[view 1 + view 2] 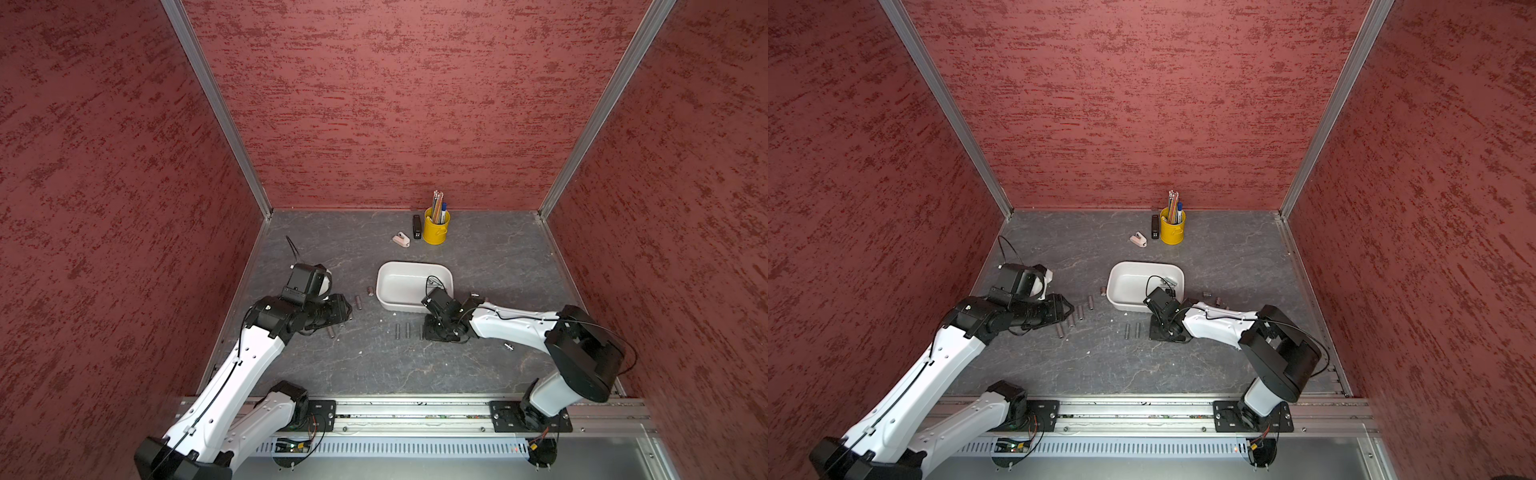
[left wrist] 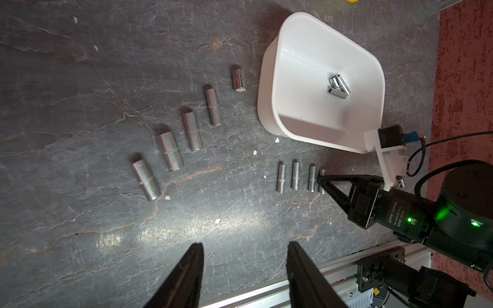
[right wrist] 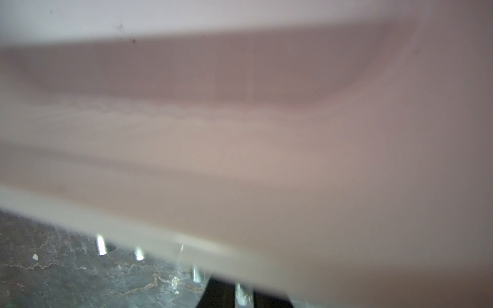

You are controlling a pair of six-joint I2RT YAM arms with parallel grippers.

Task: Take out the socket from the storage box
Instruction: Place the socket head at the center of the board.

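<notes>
White box point(image 2: 266, 106) on the grey table point(image 2: 80, 106), three shiny sockets point(image 2: 338, 86) lying inside the box, rows of other sockets point(image 2: 170, 152) on the table beside the box, left hand point(image 2: 245, 244) spread partway, holding nothing, right hand point(image 2: 320, 179) pinched closed beside the box, tip at one small socket point(image 2: 323, 172).

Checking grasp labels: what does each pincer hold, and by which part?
The right pincer is shut on the last slim socket of its row, across its barrel; where along it is unclear. The left pincer is open, holding nothing.
</notes>
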